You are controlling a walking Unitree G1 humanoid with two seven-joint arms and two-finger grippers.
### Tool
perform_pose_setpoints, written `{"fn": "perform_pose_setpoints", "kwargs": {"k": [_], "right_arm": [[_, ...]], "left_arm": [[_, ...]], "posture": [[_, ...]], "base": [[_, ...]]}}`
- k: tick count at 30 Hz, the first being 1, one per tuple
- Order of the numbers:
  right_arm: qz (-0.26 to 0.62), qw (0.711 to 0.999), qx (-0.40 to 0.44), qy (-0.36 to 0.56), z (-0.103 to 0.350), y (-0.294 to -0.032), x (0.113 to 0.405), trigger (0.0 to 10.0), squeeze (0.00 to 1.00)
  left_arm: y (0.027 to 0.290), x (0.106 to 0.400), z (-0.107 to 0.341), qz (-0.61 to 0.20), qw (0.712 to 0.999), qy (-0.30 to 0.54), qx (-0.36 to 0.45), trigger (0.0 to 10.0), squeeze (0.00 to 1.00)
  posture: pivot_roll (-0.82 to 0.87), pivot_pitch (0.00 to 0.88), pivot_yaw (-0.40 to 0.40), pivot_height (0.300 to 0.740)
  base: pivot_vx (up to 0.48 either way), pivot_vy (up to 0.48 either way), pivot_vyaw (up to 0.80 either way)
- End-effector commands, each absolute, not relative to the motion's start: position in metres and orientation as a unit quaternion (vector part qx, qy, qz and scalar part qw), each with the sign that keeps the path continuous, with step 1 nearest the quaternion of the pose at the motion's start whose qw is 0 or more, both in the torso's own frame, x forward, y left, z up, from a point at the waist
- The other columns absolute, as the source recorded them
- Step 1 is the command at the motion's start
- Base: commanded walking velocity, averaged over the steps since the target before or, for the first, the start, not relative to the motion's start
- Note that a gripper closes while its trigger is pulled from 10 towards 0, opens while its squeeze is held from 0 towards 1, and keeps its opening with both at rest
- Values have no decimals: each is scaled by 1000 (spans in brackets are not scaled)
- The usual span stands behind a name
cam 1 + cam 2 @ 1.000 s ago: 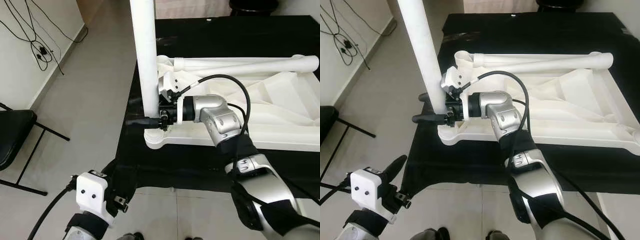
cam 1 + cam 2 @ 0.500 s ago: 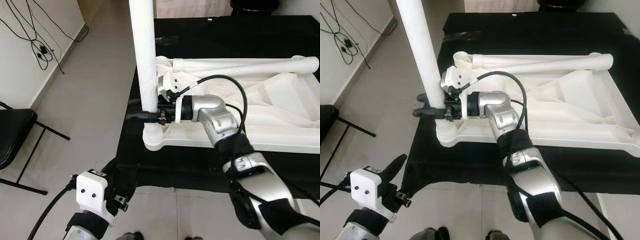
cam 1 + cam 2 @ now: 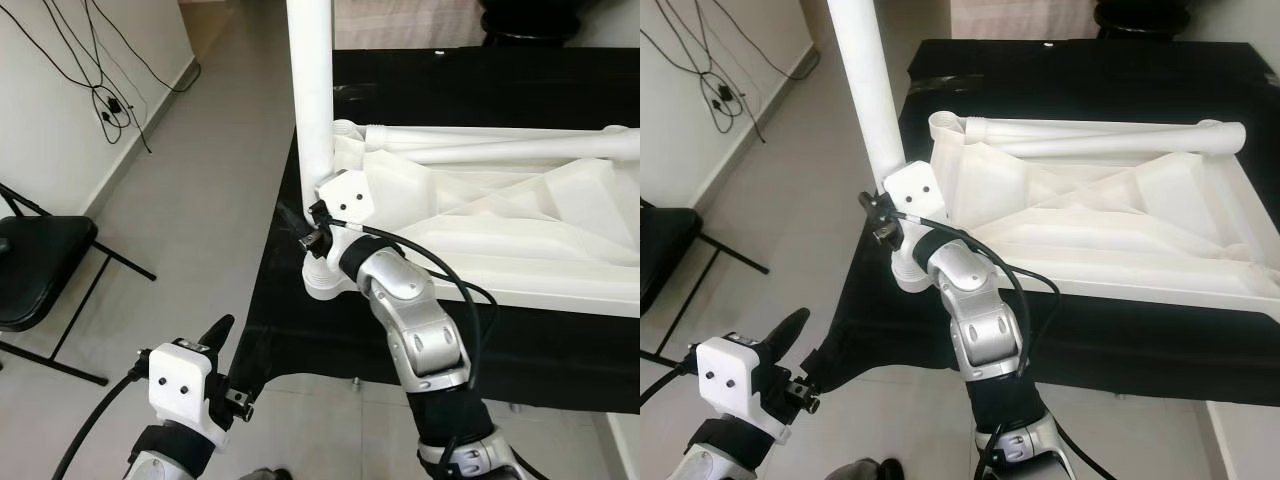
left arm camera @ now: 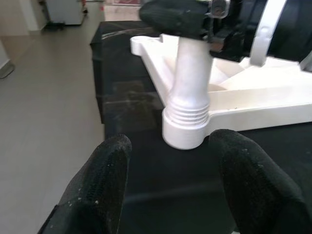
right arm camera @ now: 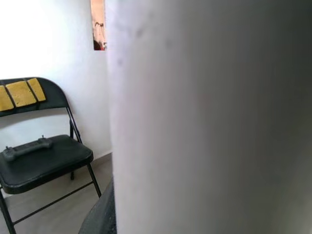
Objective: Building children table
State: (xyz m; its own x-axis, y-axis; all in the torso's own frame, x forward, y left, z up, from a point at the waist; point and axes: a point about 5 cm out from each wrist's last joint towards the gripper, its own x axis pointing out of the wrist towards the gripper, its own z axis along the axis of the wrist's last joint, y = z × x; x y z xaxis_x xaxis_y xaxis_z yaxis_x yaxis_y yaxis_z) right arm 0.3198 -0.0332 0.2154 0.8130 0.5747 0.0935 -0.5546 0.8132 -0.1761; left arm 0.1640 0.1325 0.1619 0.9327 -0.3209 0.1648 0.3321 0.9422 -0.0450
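A white children's table top (image 3: pixel 520 240) lies upside down on a black surface (image 3: pixel 300 340). One white table leg (image 3: pixel 310 90) stands upright in the corner socket (image 3: pixel 325 282) nearest me. My right gripper (image 3: pixel 308 222) is shut on the table leg just above that socket; the wrist view shows the leg (image 5: pixel 209 117) very close up. Another white leg (image 3: pixel 500 148) lies along the far rim. My left gripper (image 4: pixel 168 180) hangs low in front of the socket (image 4: pixel 185 131), open, with nothing between its fingers (image 4: pixel 97 195).
A black folding chair (image 3: pixel 40 270) stands on the tiled floor at the left, with a controller (image 5: pixel 24 148) on its seat. Cables (image 3: pixel 110 95) hang on the left wall. The black surface's near edge (image 3: pixel 330 372) drops to the floor beside my left arm.
My right wrist has swung round the leg, so the forearm now reaches it from the near side instead of from the right. The whole view has shifted. The left arm stays low.
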Motion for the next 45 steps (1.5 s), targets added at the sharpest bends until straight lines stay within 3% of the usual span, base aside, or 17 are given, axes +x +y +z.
{"fn": "perform_pose_setpoints", "kwargs": {"k": [1, 3, 4, 5, 6, 7, 8, 17, 18, 20, 31, 32, 33, 34, 45], "right_arm": [[307, 951, -38, -21, 199, -11, 322, 118, 0], [307, 951, -38, -21, 199, -11, 322, 118, 0], [317, 947, -35, -23, 201, -10, 324, 10000, 0], [332, 942, -34, -25, 205, -8, 323, 10000, 0], [341, 939, -34, -25, 207, -7, 322, 10000, 129], [369, 928, -29, -32, 211, -6, 323, 10000, 639], [404, 914, -23, -40, 215, -7, 327, 10000, 1000], [532, 841, -67, -70, 230, -24, 345, 10000, 984], [562, 820, -83, -72, 234, -29, 348, 10000, 0], [610, 783, -101, -70, 240, -35, 352, 10000, 0], [654, 744, -121, -57, 251, -32, 363, 10000, 0], [659, 740, -123, -54, 251, -32, 365, 7137, 0], [659, 740, -123, -54, 251, -32, 365, 7137, 0], [673, 729, -118, -46, 250, -36, 366, 0, 0], [684, 718, -115, -47, 253, -41, 369, 0, 0]], "left_arm": [[133, 163, 156, -166, 984, -64, -33, 10000, 0], [133, 163, 156, -166, 984, -64, -33, 10000, 0], [134, 163, 156, -164, 984, -64, -32, 10000, 0], [134, 163, 156, -163, 984, -64, -32, 10000, 0], [134, 163, 156, -162, 984, -64, -31, 10000, 0], [134, 163, 155, -162, 984, -64, -31, 10000, 0], [134, 162, 155, -163, 984, -64, -32, 10000, 0], [132, 160, 156, -163, 984, -63, -32, 10000, 0], [131, 159, 157, -163, 984, -64, -32, 10000, 0], [131, 158, 158, -164, 984, -64, -32, 10000, 0], [128, 152, 161, -164, 984, -63, -34, 10000, 0], [128, 151, 162, -163, 984, -63, -34, 10000, 0], [128, 151, 162, -163, 984, -63, -34, 10000, 0], [127, 147, 163, -165, 984, -60, -35, 10000, 0], [128, 145, 164, -166, 984, -57, -35, 10000, 0]], "posture": [[120, 187, 19, 740], [120, 187, 19, 740], [119, 185, 19, 740], [118, 183, 18, 740], [118, 183, 18, 740], [118, 183, 18, 740], [124, 181, 16, 740], [142, 188, 12, 740], [147, 194, 11, 740], [154, 203, 13, 740], [143, 238, 3, 740], [146, 248, 6, 740], [146, 248, 6, 740], [153, 263, 14, 740], [153, 272, 20, 740]], "base": [[0, 0, 0], [0, 0, 0], [0, 0, 0], [0, 0, 0], [0, 0, 0], [0, 0, 0], [0, 0, 0], [0, 0, 0], [0, 0, 0], [0, 0, 0], [0, 0, 0], [0, 0, 0], [0, 0, 0], [0, 0, 0], [0, 0, 0]]}}
